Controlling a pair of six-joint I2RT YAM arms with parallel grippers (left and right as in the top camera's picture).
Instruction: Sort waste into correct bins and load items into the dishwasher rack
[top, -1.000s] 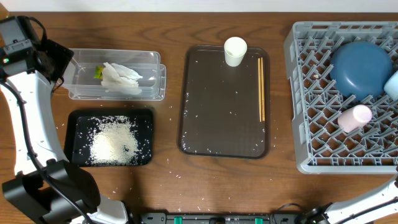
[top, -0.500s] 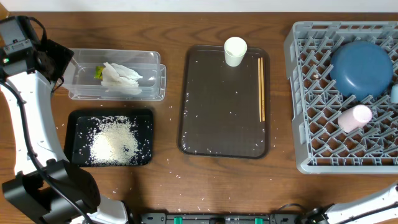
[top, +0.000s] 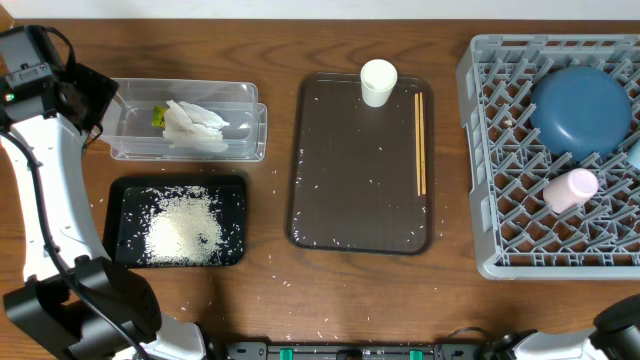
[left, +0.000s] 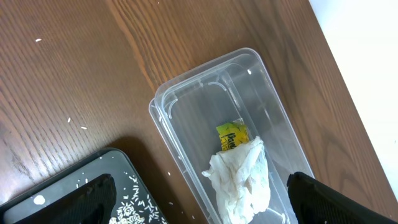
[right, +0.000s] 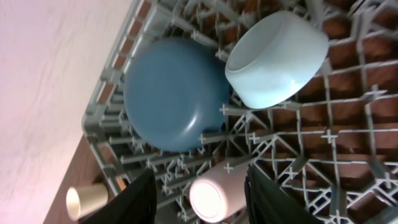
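The grey rack (top: 500, 230) holds the dark-blue dish (top: 580, 110), the pink cup (top: 570, 190) on its side, and the light-blue bowl (right: 277, 59) on its side. My right gripper (right: 205, 202) is open above the pink cup (right: 214, 196) and holds nothing. The white cup (top: 378, 82) and chopsticks (top: 420, 140) are on the brown tray (top: 360, 160). The clear tub (top: 130, 145) holds the tissue (top: 195, 128) and wrapper (top: 158, 117). Rice (top: 185, 228) lies in the black tray (top: 235, 190). My left gripper (left: 199, 211) is open over the tub (left: 186, 124).
Loose rice grains are scattered on the brown tray and on the wooden table (top: 270, 290) around the black tray. The left arm (top: 40, 180) runs down the table's left side. The rack runs past the right edge of the overhead view.
The light-blue bowl has slid almost out of the overhead view at the right edge. The right arm has drawn back toward the bottom right corner. The left arm has not moved.
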